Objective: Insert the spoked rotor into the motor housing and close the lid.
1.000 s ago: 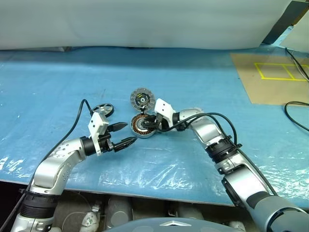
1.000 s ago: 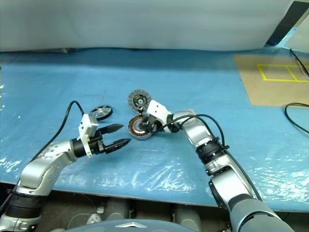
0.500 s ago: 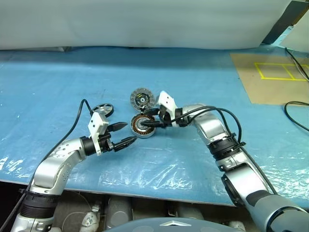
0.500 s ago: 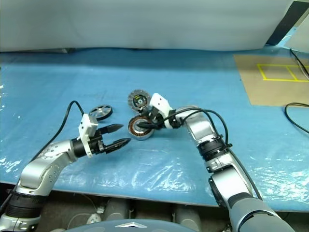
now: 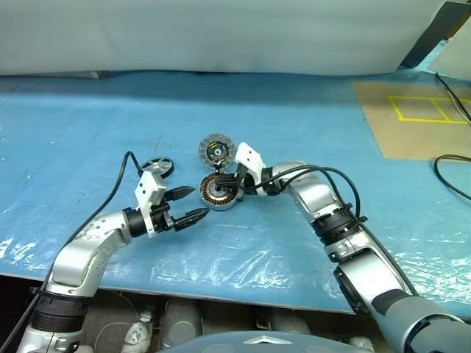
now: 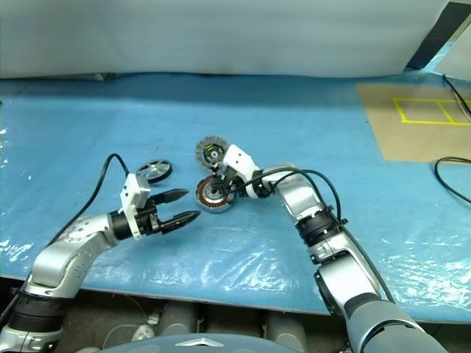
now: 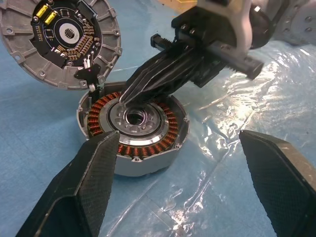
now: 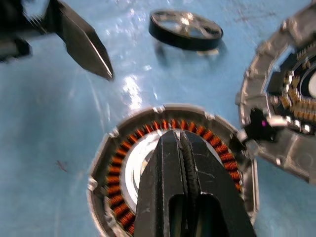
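- Fingers first: my left gripper [image 5: 185,205] stands wide open and empty, just short of the housing [image 5: 220,193], its two fingers [image 7: 94,173] framing the can in the left wrist view.
- My right gripper [image 7: 129,95] is pressed shut on nothing, tips over the housing's grey centre.
- Housing sits on the blue sheet [image 5: 294,125], top open; I see copper windings [image 7: 101,111] ringing the centre.
- Lid [image 5: 215,150] lies just beyond, its rim meeting the housing's, circuit face up.
- Rotor [image 5: 158,166] lies flat on the sheet, left of the lid, apart from both.
- Open sheet all round; a brown board [image 5: 412,118] with yellow tape far right.
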